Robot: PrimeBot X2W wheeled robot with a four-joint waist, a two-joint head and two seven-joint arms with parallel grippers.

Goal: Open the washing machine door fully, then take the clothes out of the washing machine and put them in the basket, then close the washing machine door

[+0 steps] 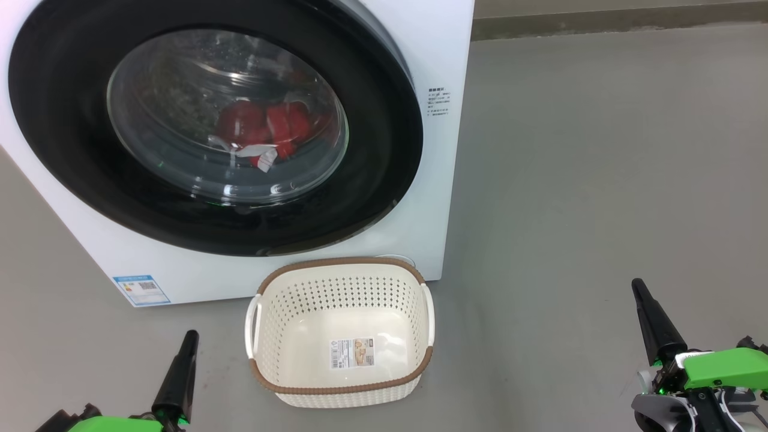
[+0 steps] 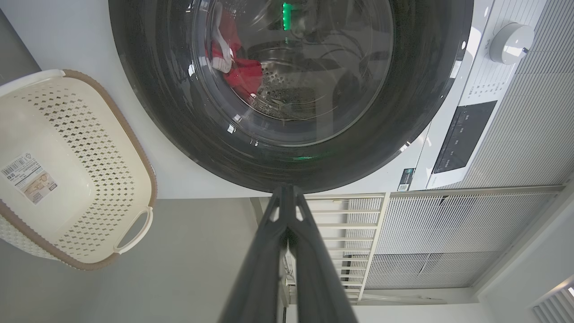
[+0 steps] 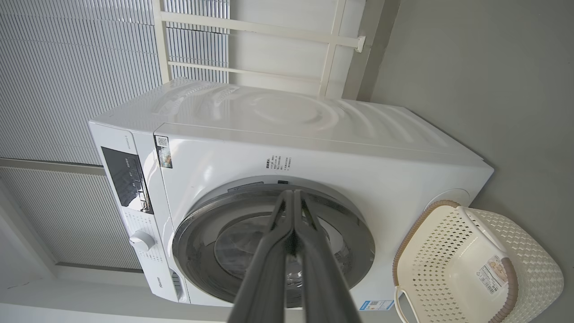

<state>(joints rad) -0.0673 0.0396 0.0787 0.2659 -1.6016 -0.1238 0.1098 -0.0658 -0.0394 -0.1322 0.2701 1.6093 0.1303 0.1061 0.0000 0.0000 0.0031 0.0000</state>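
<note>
On the grey floor [image 1: 600, 180], toward its far edge where it meets the wall, the washing machine [image 1: 441, 72] stands with its front facing the robot. The washing machine door [image 1: 384, 180] lies shut flat against that front, its black rim ringing the glass bowl. Through the glass the clothes [image 1: 264, 126] show as a red heap with a white band, low in the steel drum.

A small blue sticker [image 1: 141, 289] sits at the front's lower left corner. The basket [image 1: 342, 263] stands upright on the floor just before the machine's lower right corner. I cannot tell whether it touches the machine. 1 label sticker [image 1: 352, 353] lies on its bottom.

The left gripper [image 1: 189, 342] is at the floor's near edge, left of the basket and well apart from the door. In the left wrist view its 2 fingers meet at the tips, jaws closed on nothing. The right gripper [image 1: 639, 291] is at the near right, well apart from the basket. Its jaws are likewise pressed together and hold nothing, and it points toward the door in the right wrist view.
</note>
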